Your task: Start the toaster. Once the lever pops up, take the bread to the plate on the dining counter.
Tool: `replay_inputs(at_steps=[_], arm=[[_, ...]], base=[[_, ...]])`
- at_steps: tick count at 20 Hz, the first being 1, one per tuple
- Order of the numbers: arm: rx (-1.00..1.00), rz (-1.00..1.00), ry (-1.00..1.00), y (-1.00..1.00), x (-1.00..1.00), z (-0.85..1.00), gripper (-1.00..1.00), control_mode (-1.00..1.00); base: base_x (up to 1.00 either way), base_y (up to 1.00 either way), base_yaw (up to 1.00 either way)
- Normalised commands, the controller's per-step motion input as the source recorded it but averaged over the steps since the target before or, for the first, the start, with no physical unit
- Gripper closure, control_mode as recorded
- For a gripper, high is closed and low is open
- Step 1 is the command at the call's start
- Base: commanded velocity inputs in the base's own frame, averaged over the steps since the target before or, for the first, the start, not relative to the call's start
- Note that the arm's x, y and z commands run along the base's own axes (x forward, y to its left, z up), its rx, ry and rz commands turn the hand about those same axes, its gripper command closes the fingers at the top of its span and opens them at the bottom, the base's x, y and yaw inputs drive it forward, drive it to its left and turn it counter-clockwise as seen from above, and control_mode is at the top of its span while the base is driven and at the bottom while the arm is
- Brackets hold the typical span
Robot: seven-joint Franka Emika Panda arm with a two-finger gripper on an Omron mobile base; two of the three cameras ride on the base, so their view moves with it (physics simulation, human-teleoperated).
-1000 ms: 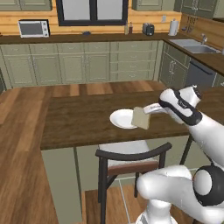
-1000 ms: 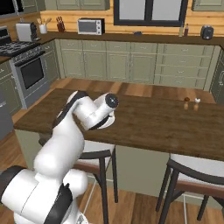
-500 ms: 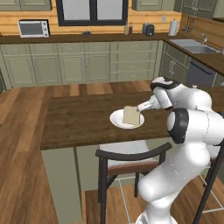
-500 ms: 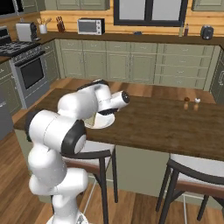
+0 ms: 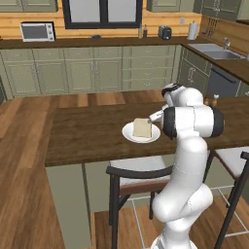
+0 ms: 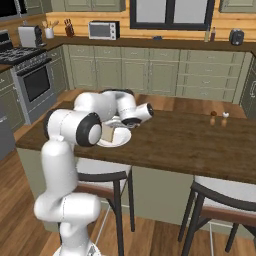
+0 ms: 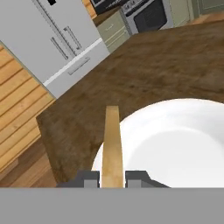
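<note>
The bread [image 7: 113,140], a tan slice seen edge-on in the hand view, stands upright between my two dark fingertips, so my gripper [image 7: 113,177] is shut on it. It hangs over the left rim of the white plate [image 7: 175,140]. In the left base view the bread [image 5: 142,128] stands on the plate [image 5: 131,136] with my gripper [image 5: 153,117] at its right side. In the right base view the bread [image 6: 107,133] and the plate [image 6: 120,140] are partly hidden behind my arm. The plate rests on the dark wood dining counter [image 5: 87,136].
Two small shakers [image 6: 219,118] stand on the dining counter to the right. Stools [image 5: 138,175] are tucked under its near edge. A microwave [image 5: 37,31] and a small dark appliance [image 5: 165,32] sit on the far wall counter, and a sink [image 5: 214,48] is at right.
My arm has folded in toward the counter and carried the bread leftward from the plate's right edge to over the plate. The gripper has stayed shut on the bread.
</note>
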Motion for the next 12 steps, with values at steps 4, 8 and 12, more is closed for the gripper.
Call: replay_inputs(at_steps=[4, 8, 12], arm=[[0.0, -0.01, -0.06, 0.07, 0.0, -0.29, 1.0, -1.0], [0.0, -0.03, -0.03, 0.11, 0.1, -0.23, 1.0, -1.0], [0.0, -0.03, 0.0, 0.09, 0.31, -0.19, 1.0, -1.0]], base=[[0.0, 0.0, 0.0], [0.0, 0.0, 0.0], [0.0, 0.0, 0.0]])
